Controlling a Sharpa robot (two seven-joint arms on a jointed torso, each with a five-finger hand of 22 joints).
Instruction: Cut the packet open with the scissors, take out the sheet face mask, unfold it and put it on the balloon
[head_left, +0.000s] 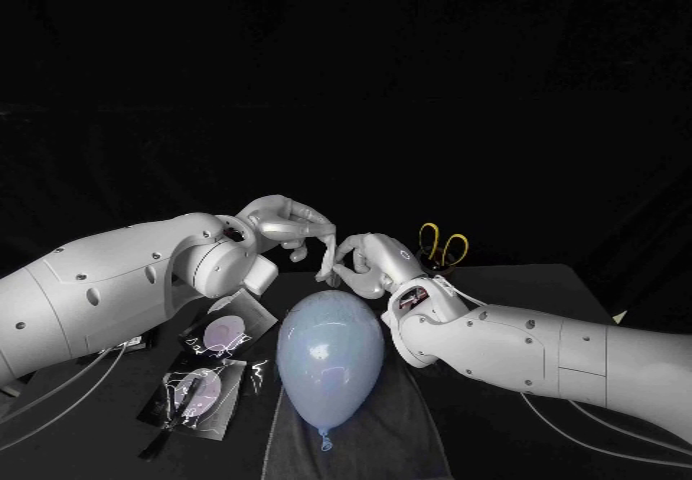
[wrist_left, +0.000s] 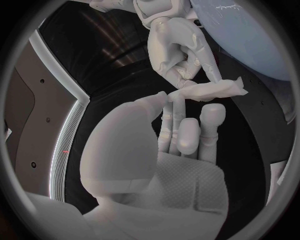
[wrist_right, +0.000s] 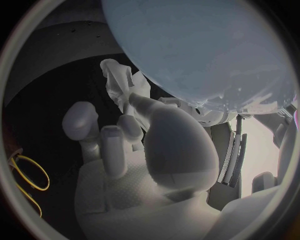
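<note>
**Both hands pinch the folded sheet face mask above the balloon's far end**

The sheet face mask (wrist_left: 209, 90), a crumpled white strip not yet unfolded, hangs in the air between the two hands. The left hand (head_left: 289, 225) nips one end between thumb and fingertip, and the right hand (head_left: 353, 260) grips the strip just beside it. The pale blue balloon (head_left: 332, 355) lies below them on a dark grey cloth (head_left: 375, 440) with its knot toward the robot. A packet (head_left: 219, 335) and a second packet (head_left: 195, 395) lie just beside the balloon on the left arm's side. The yellow-handled scissors (head_left: 443, 245) stand behind the right hand on the black table (head_left: 541, 285).
</note>
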